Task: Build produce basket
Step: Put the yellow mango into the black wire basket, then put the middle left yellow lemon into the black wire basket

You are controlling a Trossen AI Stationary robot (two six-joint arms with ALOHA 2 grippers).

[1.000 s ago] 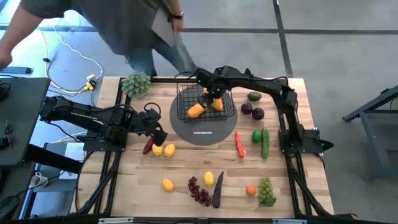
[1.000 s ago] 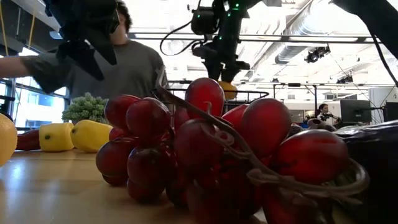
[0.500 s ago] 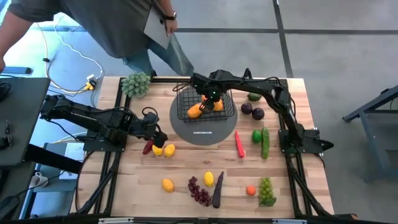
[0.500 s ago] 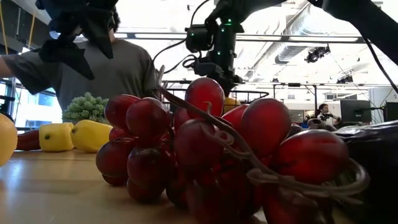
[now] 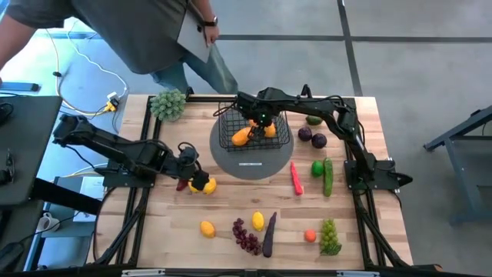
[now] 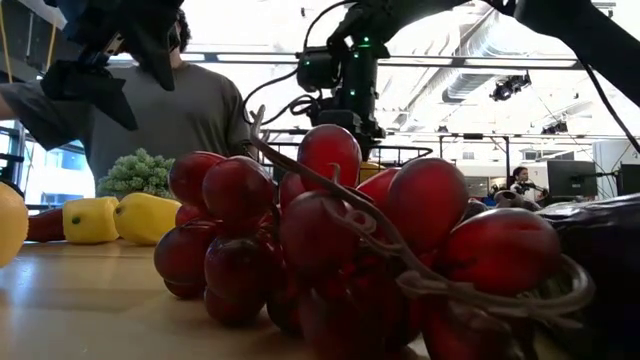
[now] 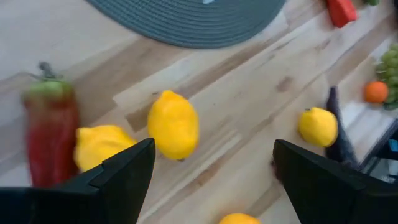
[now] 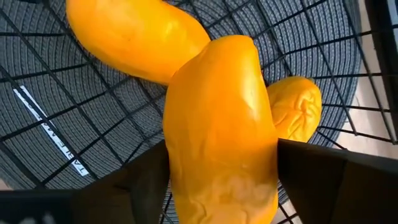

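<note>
Right gripper (image 8: 217,205) is letting go of one mango (image 8: 221,124) inside the basket (image 5: 231,137), two more beneath; left gripper (image 7: 208,180) spread wide over two lemons (image 7: 172,123)

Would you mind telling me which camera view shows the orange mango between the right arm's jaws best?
The right wrist view: the smooth orange mango fills it, inside the black wire-mesh basket. The high view shows it small, under the right gripper. The low view hides it; the left wrist view misses it.
</note>
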